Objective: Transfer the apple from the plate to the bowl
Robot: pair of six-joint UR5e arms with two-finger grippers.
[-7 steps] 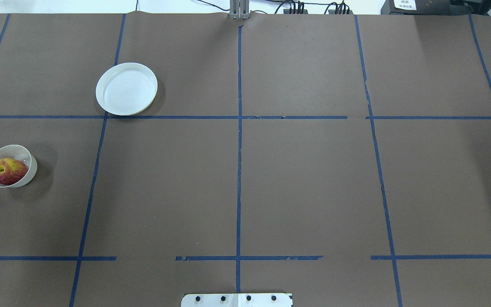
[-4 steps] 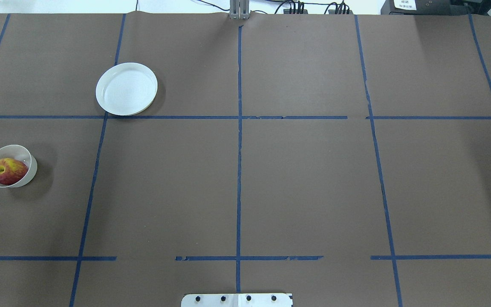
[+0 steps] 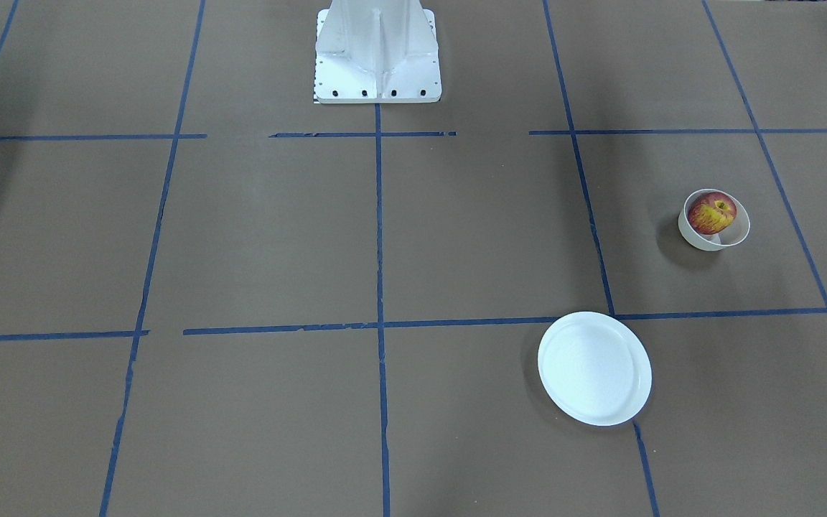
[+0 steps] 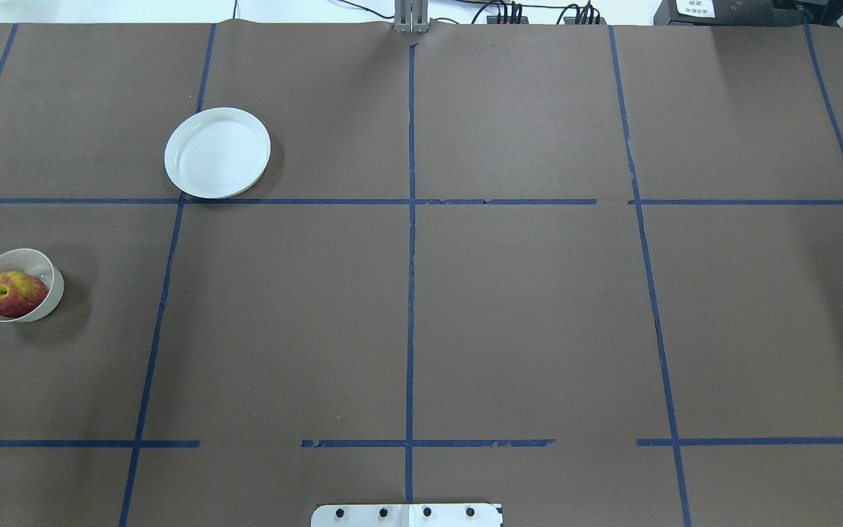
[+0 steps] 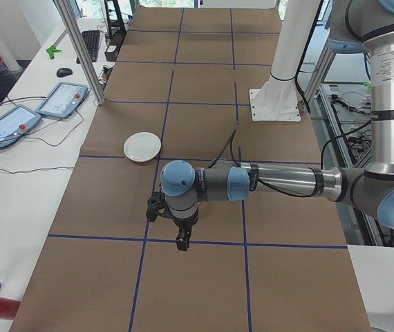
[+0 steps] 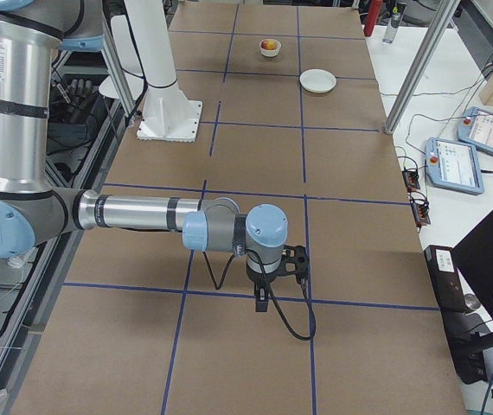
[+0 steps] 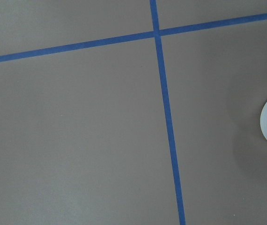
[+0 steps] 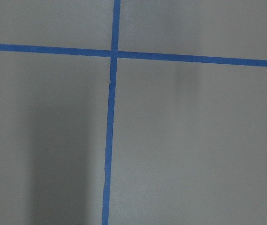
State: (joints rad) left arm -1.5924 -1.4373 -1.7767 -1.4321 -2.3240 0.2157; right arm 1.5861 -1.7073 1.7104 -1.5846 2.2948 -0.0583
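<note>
- Nothing has moved since one second ago: the apple (image 4: pixel 13 294), the bowl (image 4: pixel 58 287) and the plate (image 4: pixel 217 153) lie in the same places on the table (image 4: pixel 524 307)
- The apple sits inside the bowl and the plate is bare, so I judge the task as already done, and no further transfer is needed
- The left claw (image 5: pixel 182 241) points down at the table and shows only in a side view, so I cannot tell if its fingers are apart or together
- The right claw (image 6: pixel 262 298) points down too, also only in a side view, and its state I cannot tell either
- From the left claw, the bowl is off to one side, not under it: the left wrist camera catches only a part of the rim and a red sliver of apple at the right edge of its picture, beyond a blue tape line (image 7: pixel 167 122)
- From the right claw, bowl and plate are both well apart, at the far end of the table, the bowl beyond the plate
- The apple's dimple (image 4: pixel 1 290) points up and leans a little toward the robot's left, so its core axis is near upright but tilted
- The apple is almost round and looks only slightly wider than deep from overhead, so it has no strong long axis; it fills most of the bowl
</note>
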